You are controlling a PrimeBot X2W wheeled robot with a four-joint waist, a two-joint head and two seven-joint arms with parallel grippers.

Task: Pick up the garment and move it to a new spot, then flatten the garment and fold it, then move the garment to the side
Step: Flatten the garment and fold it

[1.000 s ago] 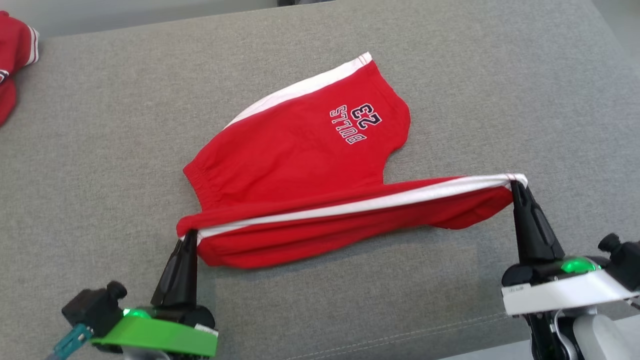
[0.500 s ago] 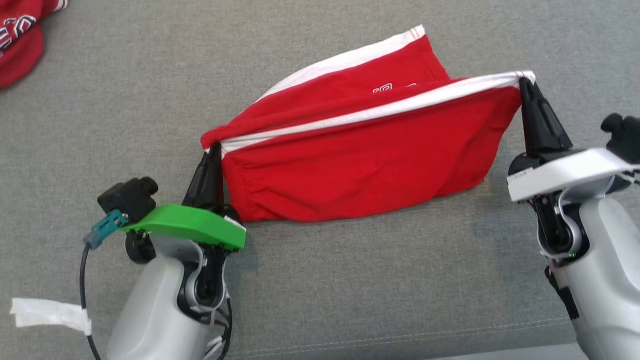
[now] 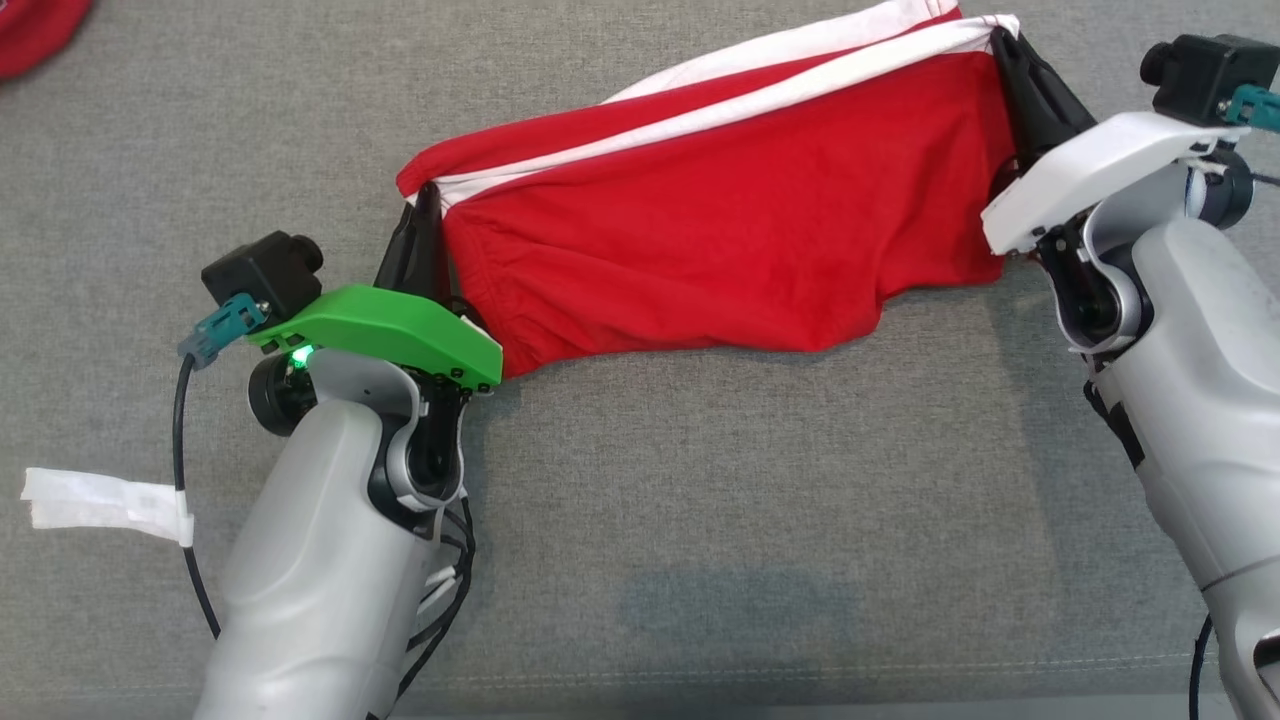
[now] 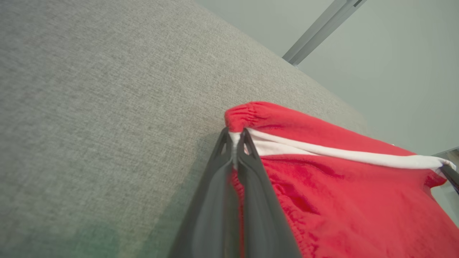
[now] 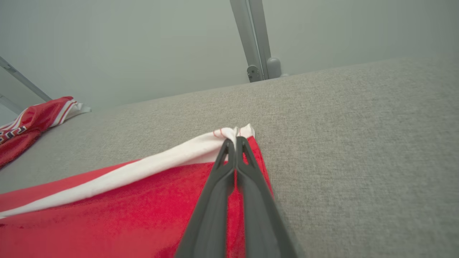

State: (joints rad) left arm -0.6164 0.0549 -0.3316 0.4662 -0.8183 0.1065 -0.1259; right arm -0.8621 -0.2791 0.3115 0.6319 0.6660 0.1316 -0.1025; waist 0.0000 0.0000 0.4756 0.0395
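Observation:
The garment (image 3: 720,220) is a pair of red shorts with a white side stripe, folded over on the grey cushion (image 3: 700,520). My left gripper (image 3: 425,195) is shut on the garment's waistband end, pinching the white stripe (image 4: 235,138). My right gripper (image 3: 1000,40) is shut on the leg-hem end (image 5: 235,138). The cloth hangs stretched between the two grippers, its lower edge resting on the cushion. The printed lettering is hidden under the folded layer.
Another red garment (image 5: 25,125) lies at the cushion's far left corner (image 3: 35,30). A white tape tag (image 3: 100,500) hangs on my left arm's cable. A grey post (image 5: 256,39) stands behind the cushion's back edge. A seam runs along the cushion's near edge.
Both grippers carried the held edge away from me, over the rest of the garment, folding it and covering the lettering. The head camera has tilted, so the whole picture shifted.

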